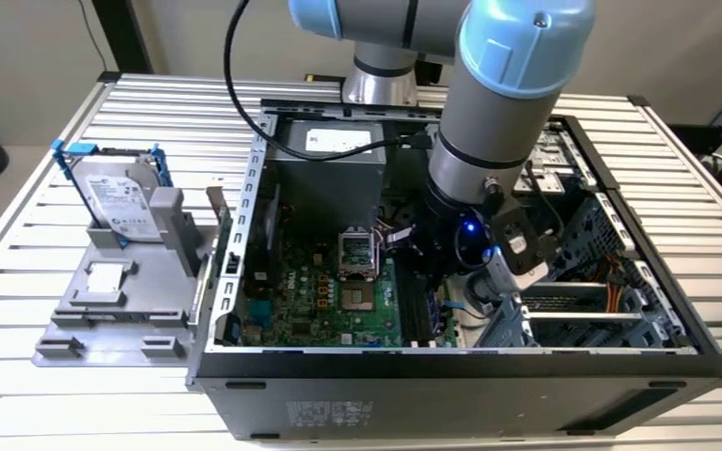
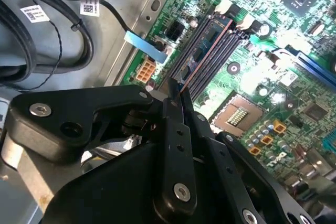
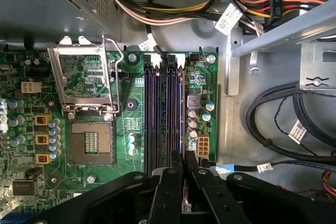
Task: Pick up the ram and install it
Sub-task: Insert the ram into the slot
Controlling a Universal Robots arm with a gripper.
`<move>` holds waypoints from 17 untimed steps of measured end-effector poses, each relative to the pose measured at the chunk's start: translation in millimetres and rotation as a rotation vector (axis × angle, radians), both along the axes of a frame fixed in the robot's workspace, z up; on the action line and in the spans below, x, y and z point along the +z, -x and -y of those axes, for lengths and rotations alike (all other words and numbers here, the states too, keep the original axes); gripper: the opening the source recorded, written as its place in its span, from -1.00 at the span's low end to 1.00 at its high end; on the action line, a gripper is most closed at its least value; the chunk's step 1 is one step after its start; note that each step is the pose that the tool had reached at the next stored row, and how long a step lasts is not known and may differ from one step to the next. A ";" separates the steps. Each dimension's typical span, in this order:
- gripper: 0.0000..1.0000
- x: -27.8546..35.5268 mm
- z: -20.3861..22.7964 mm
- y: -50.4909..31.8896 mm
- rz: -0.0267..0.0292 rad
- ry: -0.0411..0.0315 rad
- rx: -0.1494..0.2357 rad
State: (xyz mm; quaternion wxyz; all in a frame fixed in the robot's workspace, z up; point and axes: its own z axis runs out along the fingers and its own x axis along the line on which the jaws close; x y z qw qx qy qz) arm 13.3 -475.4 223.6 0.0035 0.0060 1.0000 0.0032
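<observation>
Gripper is down inside the case, fingers pinching the ram, which stands edge-on over the motherboard's slots, beside the CPU socket.

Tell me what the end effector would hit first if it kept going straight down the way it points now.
Probably the memory slots on the motherboard; the end effector holds the ram lined up over them. Depth is unclear.
</observation>
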 end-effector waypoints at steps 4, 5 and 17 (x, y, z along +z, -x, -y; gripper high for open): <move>-1.00 -0.2 -0.2 0.0 -0.0008 0.0003 0.000; -1.00 -0.3 -0.4 0.0 -0.0007 0.0001 0.000; -1.00 -5.3 -2.4 0.0 -0.0008 0.0004 0.000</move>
